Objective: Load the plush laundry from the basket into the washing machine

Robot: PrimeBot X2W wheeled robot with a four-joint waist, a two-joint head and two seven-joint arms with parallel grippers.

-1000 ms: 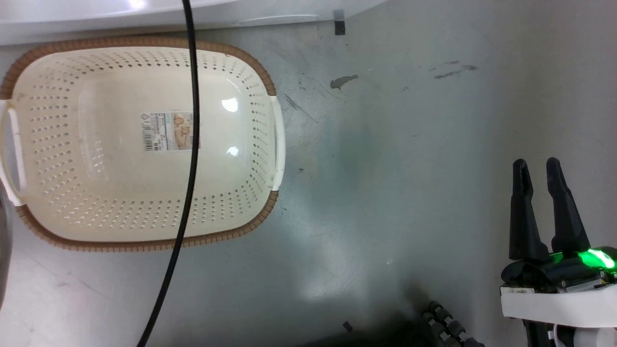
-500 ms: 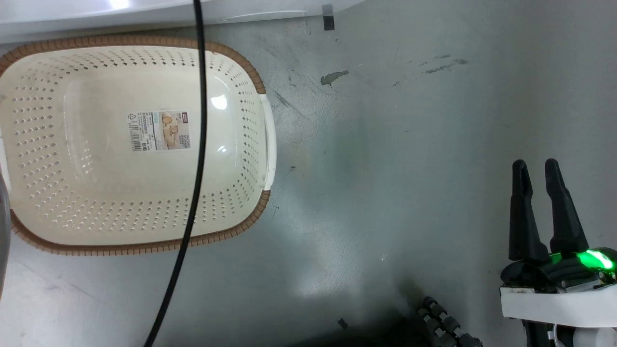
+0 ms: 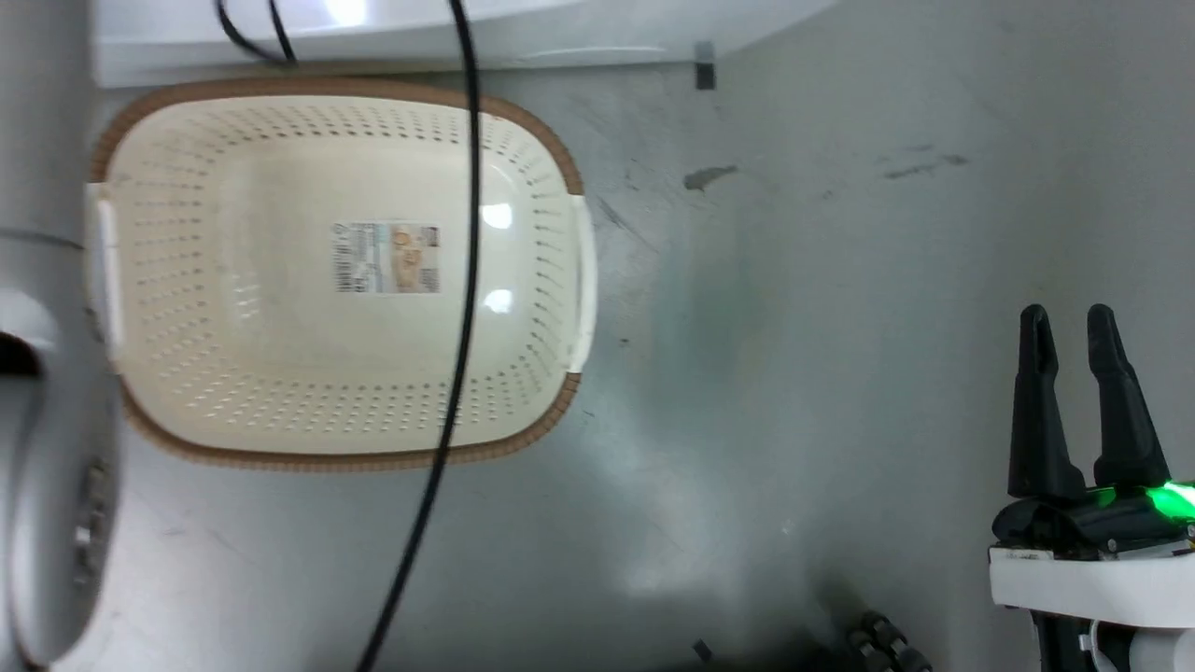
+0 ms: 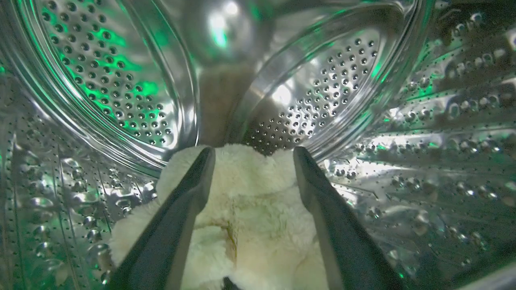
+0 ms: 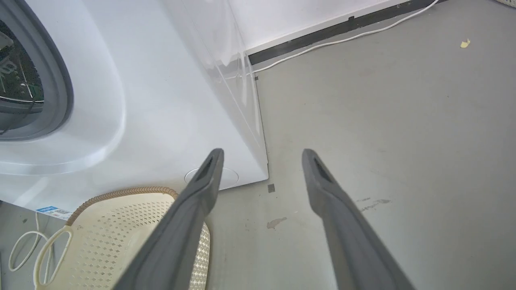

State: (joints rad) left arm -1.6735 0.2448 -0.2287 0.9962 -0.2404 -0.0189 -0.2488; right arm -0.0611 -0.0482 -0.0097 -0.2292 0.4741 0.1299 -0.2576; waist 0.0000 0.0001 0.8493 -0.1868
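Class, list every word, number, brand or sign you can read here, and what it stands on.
No text is legible.
Rectangular printed label on the floor of the oval cream perforated plastic basket: too blurred to read.
Small blue-and-white sticker by the bottom edge of the large white washing machine: too small to read.

Head view looks down, sharing the basket (image 3: 280, 411) with right wrist view.

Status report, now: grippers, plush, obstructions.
Left gripper open inside the drum, astride the plush laundry. Right gripper open, empty, over the floor. Black cable hangs across the basket.
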